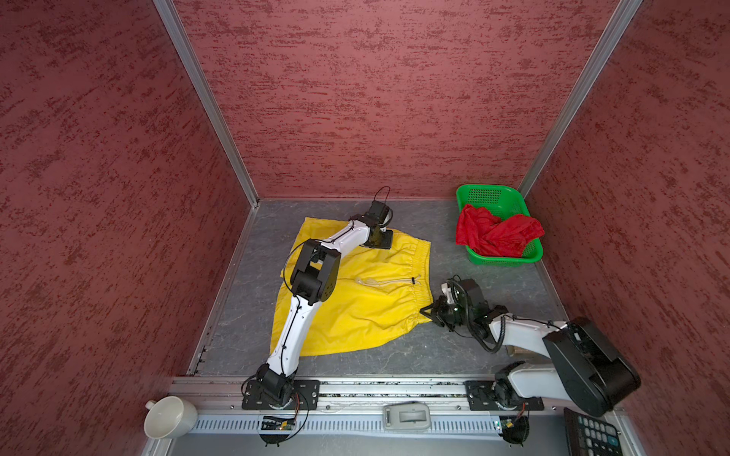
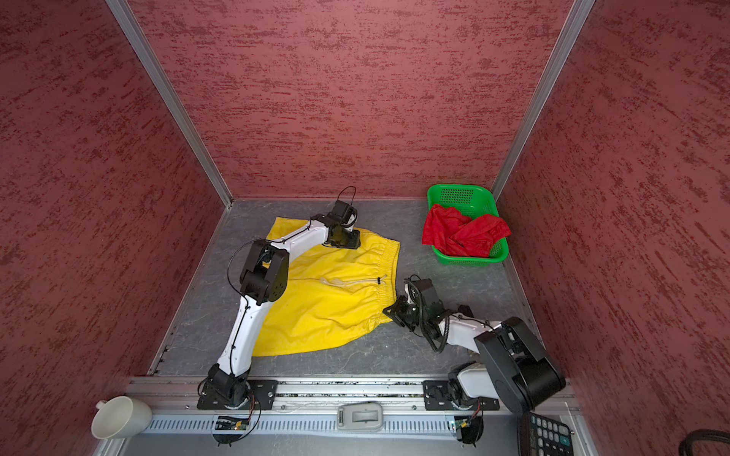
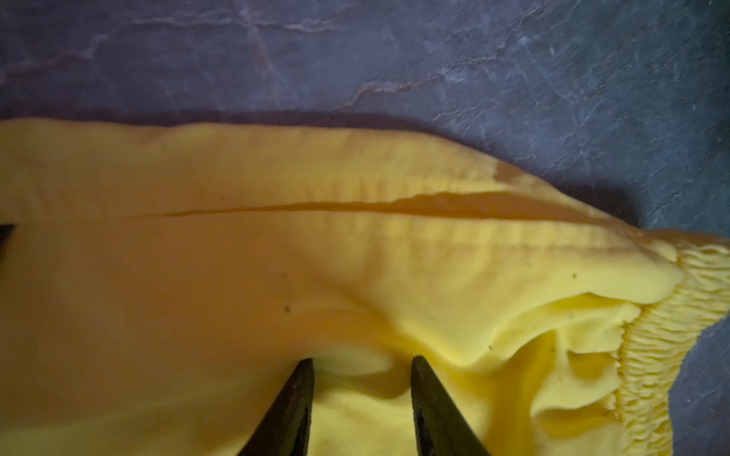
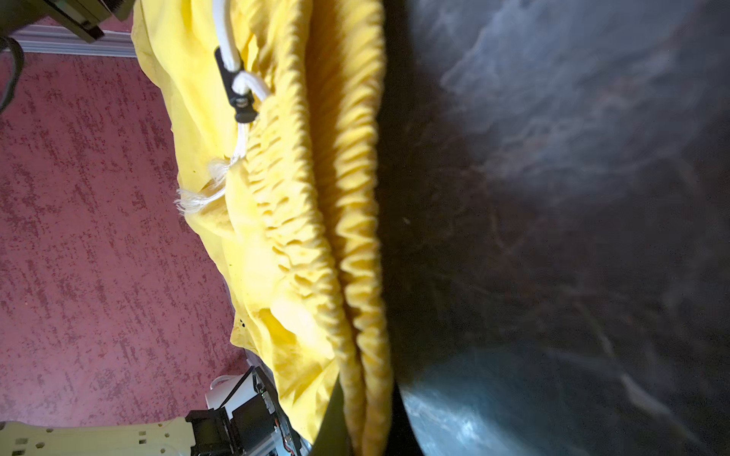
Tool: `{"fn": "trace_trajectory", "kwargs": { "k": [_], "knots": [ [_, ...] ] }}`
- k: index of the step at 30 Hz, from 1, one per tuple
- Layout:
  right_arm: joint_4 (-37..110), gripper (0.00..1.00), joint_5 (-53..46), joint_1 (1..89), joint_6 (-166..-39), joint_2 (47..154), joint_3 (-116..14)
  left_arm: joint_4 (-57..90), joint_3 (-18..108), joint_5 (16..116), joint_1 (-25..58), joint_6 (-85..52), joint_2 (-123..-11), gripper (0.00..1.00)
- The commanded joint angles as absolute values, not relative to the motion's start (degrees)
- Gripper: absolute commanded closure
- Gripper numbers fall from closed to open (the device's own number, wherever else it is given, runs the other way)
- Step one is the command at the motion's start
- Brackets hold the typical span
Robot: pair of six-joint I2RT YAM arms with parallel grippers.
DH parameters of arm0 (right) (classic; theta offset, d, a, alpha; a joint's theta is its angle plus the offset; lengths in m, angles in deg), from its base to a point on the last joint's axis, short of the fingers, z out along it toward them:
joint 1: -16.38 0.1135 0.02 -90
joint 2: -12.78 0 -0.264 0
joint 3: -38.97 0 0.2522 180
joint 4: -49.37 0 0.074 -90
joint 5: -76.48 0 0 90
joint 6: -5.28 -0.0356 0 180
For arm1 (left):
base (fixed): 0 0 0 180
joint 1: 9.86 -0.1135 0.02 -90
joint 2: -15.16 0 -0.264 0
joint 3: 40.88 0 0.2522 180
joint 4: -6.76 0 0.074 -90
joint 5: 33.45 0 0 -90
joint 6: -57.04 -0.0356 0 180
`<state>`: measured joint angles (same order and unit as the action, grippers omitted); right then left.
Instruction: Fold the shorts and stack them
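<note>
The yellow shorts (image 1: 367, 304) (image 2: 328, 312) lie spread on the grey table, with the gathered waistband (image 4: 351, 166) toward the right. My left gripper (image 1: 381, 239) (image 2: 347, 239) (image 3: 361, 361) presses down on their far edge near the far waistband corner. Its jaws stand apart, and a hump of yellow fabric rises between the fingers (image 3: 296, 398). My right gripper (image 1: 424, 312) (image 2: 387, 311) (image 4: 365, 398) is shut on the near waistband corner. The red shorts (image 1: 497, 233) (image 2: 464, 235) lie crumpled in the green basket (image 1: 501, 262) (image 2: 470, 261).
The basket stands in the back right corner against the red walls. A white drawstring with a black toggle (image 4: 237, 87) lies on the yellow fabric. Along the front rail sit a white cup (image 1: 168, 416), a grey device (image 1: 407, 416) and a calculator (image 1: 592, 434).
</note>
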<state>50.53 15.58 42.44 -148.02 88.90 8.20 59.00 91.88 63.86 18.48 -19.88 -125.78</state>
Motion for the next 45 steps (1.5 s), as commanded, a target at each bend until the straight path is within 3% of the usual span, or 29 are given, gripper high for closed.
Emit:
{"fn": "trace_trajectory", "kwargs": {
  "k": [1, 11, 15, 19, 23, 32, 38, 45],
  "knots": [
    [54.81, 1.00, 8.93, 44.33, -154.31, 87.40, 10.17, 67.23, 98.61, 63.73, 19.24, -20.08, -131.86, 0.59],
    [66.54, 1.00, 2.55, 45.91, -159.67, 93.15, 9.19, 70.10, 122.33, 65.16, 20.11, -21.62, -143.52, 0.57],
    [73.16, 1.00, 3.09, 46.00, -161.60, 98.31, 8.65, 68.32, 119.87, 63.73, 20.03, -22.06, -138.05, 0.50],
    [72.59, 1.00, 2.56, 46.00, -160.94, 99.59, 6.71, 66.06, 108.05, 62.85, 19.03, -21.37, -125.90, 0.45],
    [69.21, 1.00, 1.69, 46.00, -159.60, 98.70, 5.54, 60.19, 87.67, 62.42, 17.00, -18.56, -109.44, 0.41],
    [65.76, 1.00, 2.14, 46.00, -157.37, 96.60, 5.00, 58.35, 47.42, 64.13, 8.20, -0.67, -77.43, 0.41],
    [62.11, 1.00, 2.32, 45.99, -155.55, 93.33, 4.27, 64.15, 30.65, 59.73, 1.89, 9.22, -63.11, 0.41],
    [59.43, 1.00, 3.31, 46.00, -153.72, 92.69, 3.85, 66.76, 17.69, 59.01, -11.44, 14.67, -52.51, 0.41]
  ]
}}
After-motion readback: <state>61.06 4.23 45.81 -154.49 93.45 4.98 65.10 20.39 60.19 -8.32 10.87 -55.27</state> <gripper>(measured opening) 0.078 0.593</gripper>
